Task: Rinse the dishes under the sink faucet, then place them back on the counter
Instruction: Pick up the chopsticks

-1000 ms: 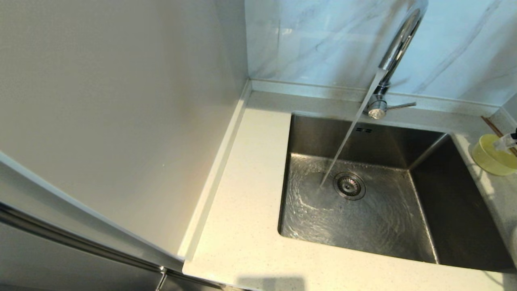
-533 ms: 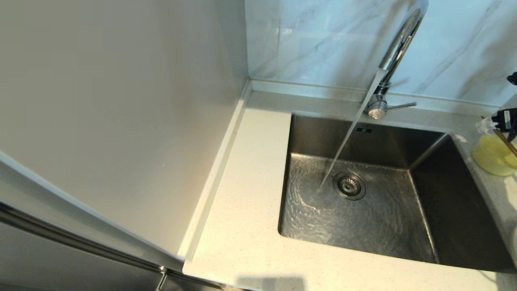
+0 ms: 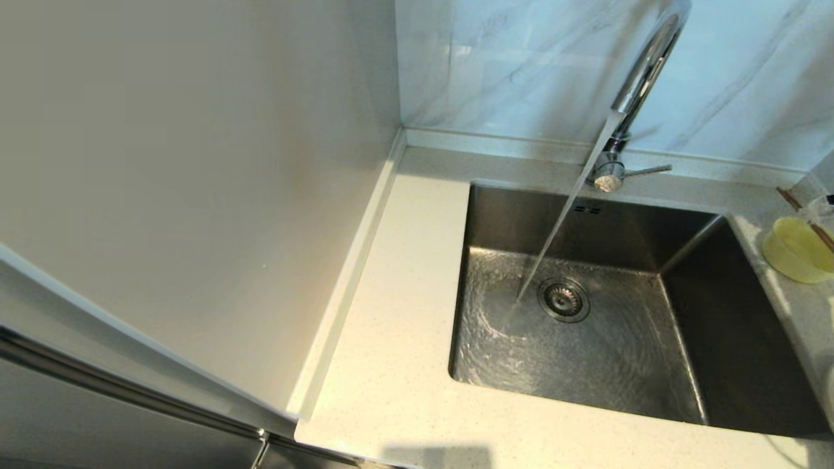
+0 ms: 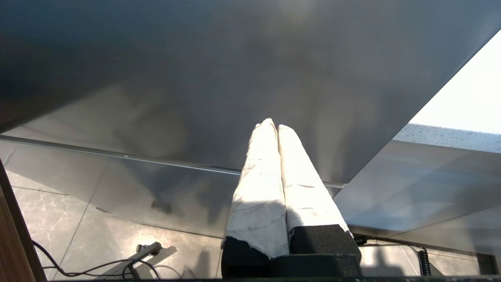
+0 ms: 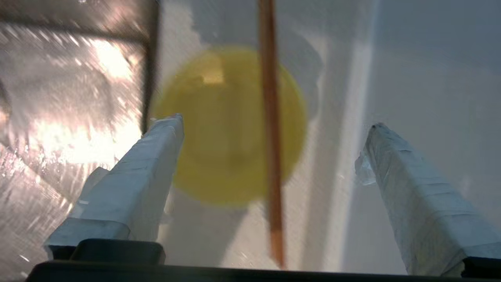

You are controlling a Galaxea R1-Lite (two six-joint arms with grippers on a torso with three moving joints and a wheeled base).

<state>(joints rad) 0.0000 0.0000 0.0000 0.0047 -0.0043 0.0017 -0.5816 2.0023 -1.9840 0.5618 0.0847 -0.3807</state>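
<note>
Water (image 3: 560, 221) runs from the chrome faucet (image 3: 642, 71) into the steel sink (image 3: 736, 339), landing beside the drain strainer (image 3: 563, 299). The pale-yellow bowl (image 3: 791, 254) (image 5: 219, 129) stands on the counter (image 3: 404, 326) right of the basin. Brown chopsticks (image 3: 800, 207) (image 5: 270, 137) lie across it. My right gripper (image 5: 274, 122) hovers open above them, its fingers (image 5: 156, 156) either side, holding nothing. Only a taped fingertip (image 3: 816, 208) of it shows in the head view. My left gripper (image 4: 274, 125) is shut and empty, parked low beside a cabinet. The plate is out of view.
A tall pale cabinet side (image 3: 195, 195) walls off the counter's left. The grey-veined marble wall (image 3: 521, 65) stands behind the raised back edge. The faucet's side lever (image 3: 648, 170) points right. A floor with cables (image 4: 98, 266) lies below the left gripper.
The right gripper rose over the bowl, then drew back toward the right edge, so only a fingertip shows now. Bowl and chopsticks stay put; water keeps running.
</note>
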